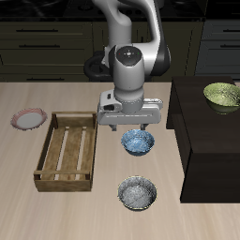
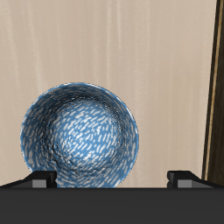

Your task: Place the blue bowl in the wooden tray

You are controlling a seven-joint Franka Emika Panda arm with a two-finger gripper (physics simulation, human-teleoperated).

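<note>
The blue bowl (image 1: 138, 142) stands on the table, with a bright blue, white-speckled inside; it fills much of the wrist view (image 2: 80, 136). My gripper (image 1: 130, 129) hangs directly above the bowl's back rim, open and empty, with its fingertips (image 2: 40, 179) spread wide above the bowl. The wooden tray (image 1: 67, 150) is a slatted light-brown crate lying beside the bowl, empty.
A grey speckled bowl (image 1: 138, 194) sits nearer the table's front edge. A yellow-green bowl (image 1: 223, 95) rests on a dark raised surface (image 1: 211, 131) beside the blue bowl. A small pink-rimmed plate (image 1: 28, 118) lies beside the tray.
</note>
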